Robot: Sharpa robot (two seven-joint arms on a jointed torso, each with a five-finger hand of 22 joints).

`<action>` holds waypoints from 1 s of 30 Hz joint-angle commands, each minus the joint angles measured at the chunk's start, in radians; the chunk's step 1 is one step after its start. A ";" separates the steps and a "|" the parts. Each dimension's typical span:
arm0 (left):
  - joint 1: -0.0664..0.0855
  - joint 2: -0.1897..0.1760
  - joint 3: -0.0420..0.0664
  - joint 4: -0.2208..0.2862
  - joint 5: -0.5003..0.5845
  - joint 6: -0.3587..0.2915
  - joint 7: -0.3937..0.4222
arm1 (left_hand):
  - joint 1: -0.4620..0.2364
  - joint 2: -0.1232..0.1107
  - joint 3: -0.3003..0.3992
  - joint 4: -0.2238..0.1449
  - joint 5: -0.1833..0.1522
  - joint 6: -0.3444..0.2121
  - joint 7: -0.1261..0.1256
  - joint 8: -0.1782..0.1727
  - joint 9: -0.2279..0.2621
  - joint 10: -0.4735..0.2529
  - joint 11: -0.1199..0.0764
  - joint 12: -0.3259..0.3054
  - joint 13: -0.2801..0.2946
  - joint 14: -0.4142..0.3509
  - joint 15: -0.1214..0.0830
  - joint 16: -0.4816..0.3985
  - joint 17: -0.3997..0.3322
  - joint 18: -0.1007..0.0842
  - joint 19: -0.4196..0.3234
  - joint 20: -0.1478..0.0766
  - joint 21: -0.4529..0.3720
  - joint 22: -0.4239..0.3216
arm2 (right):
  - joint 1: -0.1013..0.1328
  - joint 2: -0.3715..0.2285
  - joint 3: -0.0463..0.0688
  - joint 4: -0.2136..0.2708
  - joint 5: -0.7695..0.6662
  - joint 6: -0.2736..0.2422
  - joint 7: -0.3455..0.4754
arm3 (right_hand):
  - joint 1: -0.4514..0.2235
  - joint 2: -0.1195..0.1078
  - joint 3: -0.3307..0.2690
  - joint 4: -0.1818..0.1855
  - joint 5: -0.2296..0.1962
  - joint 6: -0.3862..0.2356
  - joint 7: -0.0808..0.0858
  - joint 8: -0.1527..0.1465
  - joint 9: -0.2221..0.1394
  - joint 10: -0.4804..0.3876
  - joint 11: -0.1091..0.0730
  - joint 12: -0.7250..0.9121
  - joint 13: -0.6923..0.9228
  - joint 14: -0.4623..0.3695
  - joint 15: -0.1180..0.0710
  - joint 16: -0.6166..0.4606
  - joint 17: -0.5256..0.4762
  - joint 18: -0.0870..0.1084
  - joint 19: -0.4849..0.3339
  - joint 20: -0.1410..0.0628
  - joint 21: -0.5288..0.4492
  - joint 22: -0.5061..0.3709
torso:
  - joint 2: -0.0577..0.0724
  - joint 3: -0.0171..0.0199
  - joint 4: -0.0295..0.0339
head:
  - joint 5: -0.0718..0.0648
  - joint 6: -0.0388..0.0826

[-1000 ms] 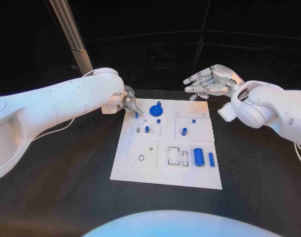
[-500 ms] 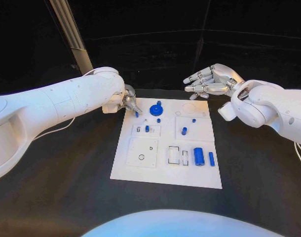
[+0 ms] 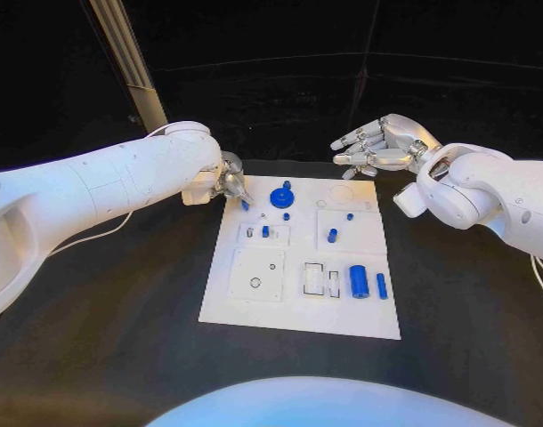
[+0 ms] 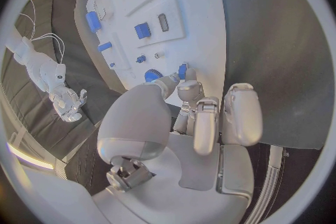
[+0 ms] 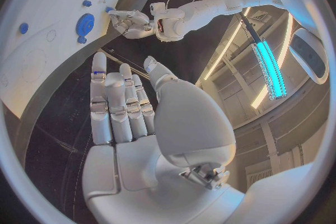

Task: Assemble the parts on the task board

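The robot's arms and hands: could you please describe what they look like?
Both arms are smooth, rounded white shells, the left arm and the right arm alike. Each ends in a silver, many-fingered metallic hand: the left hand and the right hand. A boxy white piece sits at each wrist. A thin white cable trails beside each arm onto the black table.

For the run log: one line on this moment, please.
left hand: pinching blue peg at board far-left corner | right hand: open, off board
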 commanded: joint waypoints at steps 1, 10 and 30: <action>0.001 -0.018 0.000 0.033 -0.008 -0.076 0.033 | -0.027 -0.009 0.149 -0.125 0.025 0.008 -0.005 0.009 0.004 0.013 0.001 0.009 0.004 0.102 -0.001 0.003 0.263 0.013 0.010 -0.002 0.007 0.005 | 0.002 -0.001 0.001 -0.001 0.001 0.005 0.005 | -0.010 0.003 0.001 0.007 0.003 -0.005 -0.001 -0.002 0.001 -0.005 -0.001 0.006 -0.001 -0.003 0.000 0.003 0.097 0.003 0.004 0.004 -0.006 -0.001 | -0.001 0.0003 0.0024 | 0.000 -0.001; 0.000 -0.121 -0.002 0.204 -0.008 -0.231 0.067 | -0.057 -0.031 0.195 -0.144 0.047 0.016 -0.011 0.023 0.010 0.028 -0.004 0.018 0.011 0.102 -0.006 0.003 0.263 0.010 0.019 -0.005 0.018 0.023 | 0.002 -0.002 0.001 -0.004 0.001 0.007 0.004 | -0.010 0.003 0.001 0.007 0.004 -0.005 -0.001 -0.002 0.001 -0.005 -0.001 0.006 -0.001 -0.003 0.000 0.003 0.097 0.003 0.004 0.004 -0.006 -0.001 | 0.000 0.0002 0.0030 | 0.015 -0.004; -0.049 -0.257 -0.019 0.454 -0.068 -0.363 0.107 | -0.065 -0.045 0.214 -0.157 0.058 0.023 -0.014 0.029 0.011 0.036 -0.008 0.019 0.011 0.102 -0.009 0.003 0.263 0.008 0.023 -0.008 0.023 0.030 | 0.000 -0.007 0.000 -0.013 0.001 0.017 0.005 | -0.010 0.003 0.001 0.008 0.005 -0.005 -0.001 -0.002 0.001 -0.006 -0.001 0.007 -0.001 -0.004 0.000 0.001 0.097 0.003 0.004 0.004 -0.006 -0.001 | -0.001 -0.0003 0.0027 | 0.022 -0.008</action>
